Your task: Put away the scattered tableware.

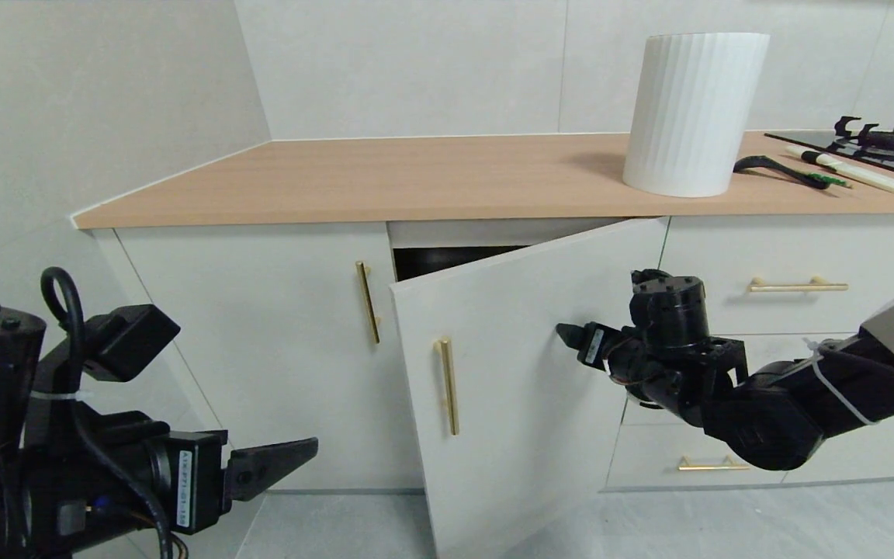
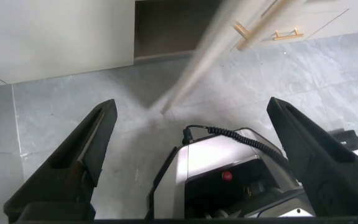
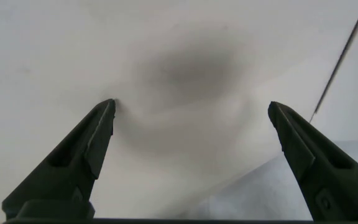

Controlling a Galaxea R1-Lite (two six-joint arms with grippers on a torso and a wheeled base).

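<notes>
On the wooden countertop (image 1: 416, 175) at the far right lie a black ladle (image 1: 781, 169) and a white-handled utensil (image 1: 854, 172). A tall white ribbed holder (image 1: 691, 112) stands beside them. Below, a white cabinet door (image 1: 524, 373) with a gold handle (image 1: 448, 386) hangs partly open. My right gripper (image 1: 571, 335) is open, its fingertips (image 3: 107, 109) close against the door's front face (image 3: 185, 81). My left gripper (image 1: 292, 454) is open and empty, low at the left, above the grey floor (image 2: 73, 106).
A gas hob (image 1: 889, 144) sits at the counter's far right end. Drawers with gold handles (image 1: 796, 286) lie right of the open door, and a closed door (image 1: 261, 349) to its left. The walls meet in a corner at the left.
</notes>
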